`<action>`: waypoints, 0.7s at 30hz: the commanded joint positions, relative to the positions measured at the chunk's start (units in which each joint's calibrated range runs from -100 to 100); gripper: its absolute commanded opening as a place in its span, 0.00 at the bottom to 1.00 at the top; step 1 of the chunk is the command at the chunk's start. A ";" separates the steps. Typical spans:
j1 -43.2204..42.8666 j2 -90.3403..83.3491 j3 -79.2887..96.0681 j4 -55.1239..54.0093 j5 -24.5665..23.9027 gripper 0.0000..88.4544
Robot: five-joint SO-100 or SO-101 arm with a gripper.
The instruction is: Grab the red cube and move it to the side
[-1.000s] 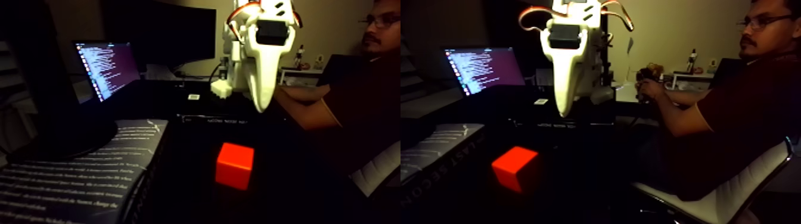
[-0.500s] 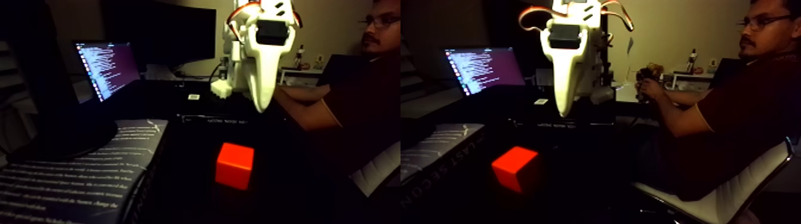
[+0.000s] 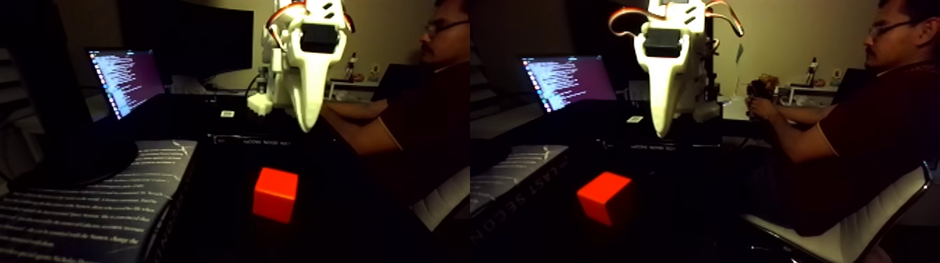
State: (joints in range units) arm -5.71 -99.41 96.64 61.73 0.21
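The picture holds two nearly equal views side by side. The red cube (image 3: pixel 275 194) rests on the dark table near the front, seen again in the right half as the red cube (image 3: pixel 605 198). My white gripper (image 3: pixel 305 126) hangs point-down above and behind the cube, well apart from it and holding nothing. It tapers to a single tip from this angle, so I cannot tell how the jaws stand. The right half shows the same gripper (image 3: pixel 661 131) with orange cables looping over its top.
A book with white print (image 3: pixel 91 203) lies at the front left. A lit laptop (image 3: pixel 126 80) and a dark monitor (image 3: pixel 189 38) stand behind. A seated person (image 3: pixel 860 140) on a white chair (image 3: pixel 853 231) is at the right, arm stretched over the table.
The person's head has turned slightly away. The gripper and the red cube have not moved.
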 commanded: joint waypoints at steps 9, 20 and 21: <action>0.39 0.34 -0.45 -0.41 0.09 0.01; 0.55 0.42 -0.63 -0.50 0.25 0.01; 0.55 0.42 -0.63 -0.50 0.25 0.01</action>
State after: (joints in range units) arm -5.56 -99.41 96.64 61.73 0.21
